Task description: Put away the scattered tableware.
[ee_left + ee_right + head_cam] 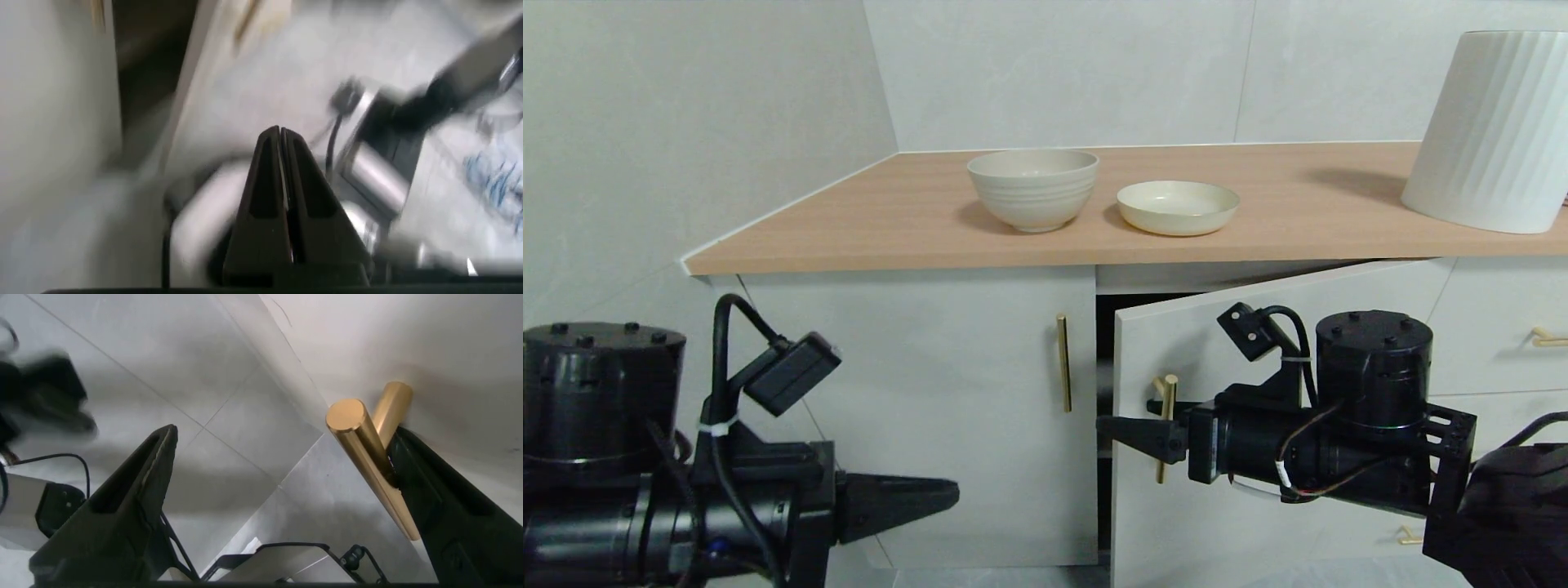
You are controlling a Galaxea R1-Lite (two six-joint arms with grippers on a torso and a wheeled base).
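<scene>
A cream ribbed bowl [1033, 188] and a shallow cream plate [1178, 207] stand side by side on the wooden countertop [849, 229]. Below them, the right cabinet door [1192, 343] is ajar, with a dark gap beside it. My right gripper [1131, 425] is open at that door's brass handle [1166, 425]. In the right wrist view the handle [368, 457] lies between the fingers of the right gripper [284, 434], close against one finger [441, 498]. My left gripper [931, 496] is shut and holds nothing, low in front of the left cabinet door [915, 392]; its pressed-together tips [280, 135] show in the left wrist view.
A tall white ribbed vessel [1494, 131] stands on the counter at the far right. The left door has its own brass handle [1063, 363]. Drawers with a brass pull [1547, 336] lie to the right. Tiled walls enclose the counter at the back and left.
</scene>
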